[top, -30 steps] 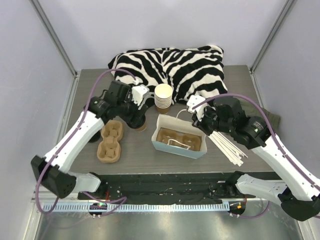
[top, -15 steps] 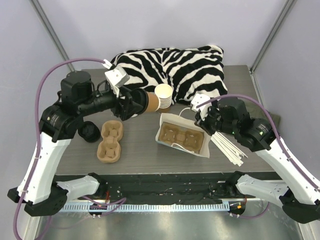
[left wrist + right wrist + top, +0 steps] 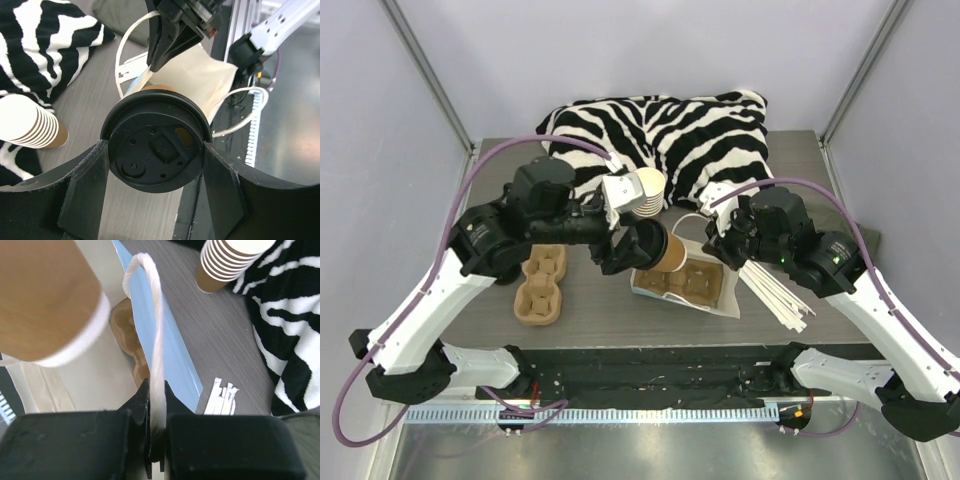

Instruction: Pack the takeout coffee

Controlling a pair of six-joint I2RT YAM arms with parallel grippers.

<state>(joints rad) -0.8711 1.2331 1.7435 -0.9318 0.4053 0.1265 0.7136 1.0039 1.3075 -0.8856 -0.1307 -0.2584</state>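
The takeout coffee [image 3: 670,252], a tan cup with a black lid [image 3: 156,147], is held tilted on its side in my left gripper [image 3: 645,245], which is shut on the lid. The cup's base hangs over the left end of the open white paper bag [image 3: 715,300]. A brown cup carrier [image 3: 698,283] lies inside the bag. My right gripper [image 3: 715,232] is shut on the bag's white handle [image 3: 152,315] at the bag's far edge. In the right wrist view the cup [image 3: 45,300] fills the upper left, above the bag's opening.
A stack of lidless paper cups [image 3: 646,195] stands just behind the bag, in front of a zebra-striped cloth [image 3: 670,130]. A second cardboard cup carrier [image 3: 540,285] lies at the left. Several wrapped straws [image 3: 775,295] lie to the right of the bag.
My left gripper has carried the coffee from the back left to the right and up over the bag's mouth. My right gripper has kept hold of the handle, and the bag has shifted slightly.
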